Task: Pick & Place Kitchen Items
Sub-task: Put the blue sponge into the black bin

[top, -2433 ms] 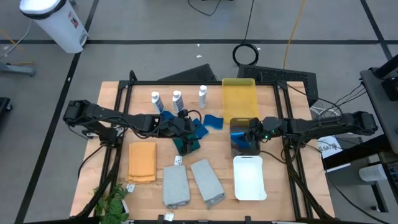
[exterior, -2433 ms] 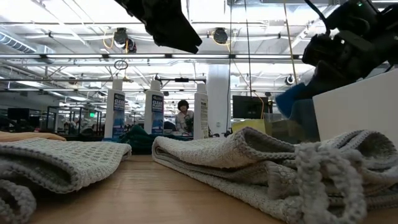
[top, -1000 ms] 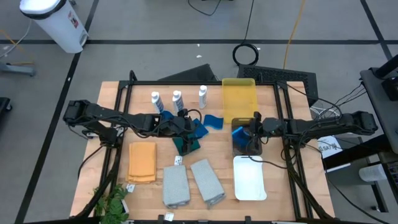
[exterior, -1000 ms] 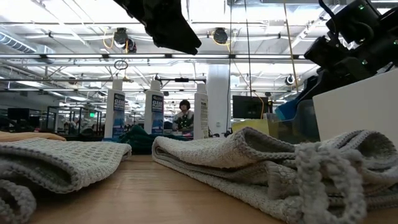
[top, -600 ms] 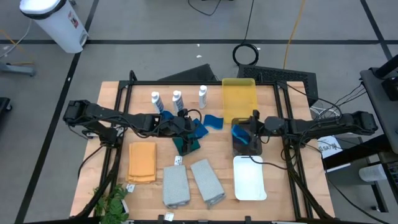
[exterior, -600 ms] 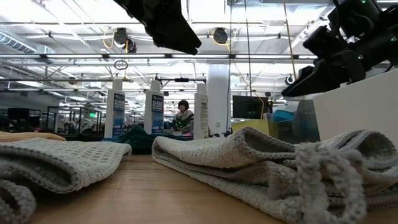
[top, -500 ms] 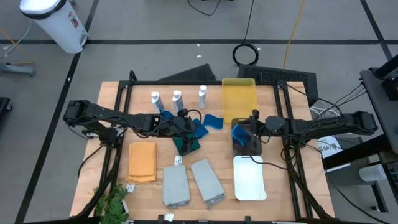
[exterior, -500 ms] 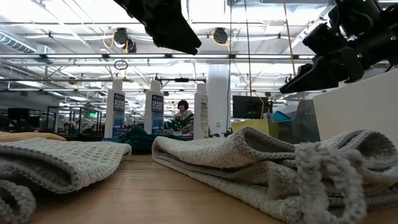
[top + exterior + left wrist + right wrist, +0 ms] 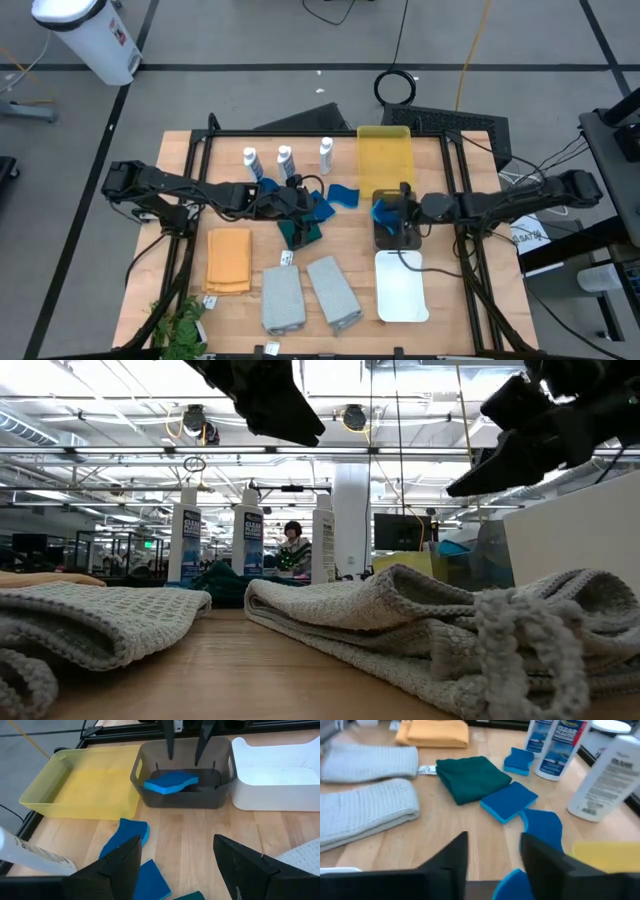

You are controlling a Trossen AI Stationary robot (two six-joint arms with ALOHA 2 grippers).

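My right gripper (image 9: 493,837) stands open above the dark grey tray (image 9: 395,240), touching nothing. One blue sponge (image 9: 171,783) lies inside that tray, one end propped up. My left gripper (image 9: 308,205) hangs open over mid-table, above the loose blue sponges (image 9: 322,208) and the dark green cloth (image 9: 300,232), holding nothing. Three white bottles (image 9: 285,158) stand at the far side. An orange towel (image 9: 229,260) and two grey towels (image 9: 282,298) lie folded near the front edge.
A yellow tray (image 9: 385,158) sits just beyond the dark grey one, and a white tray (image 9: 402,285) sits just in front of it. Black frame rails run along the table's left and right sides. Bare wood shows between the green cloth and the trays.
My right gripper has risen out of the dark grey tray. The blue sponge that was under its fingers has dropped lower and now lies in the tray. My left arm has kept still.
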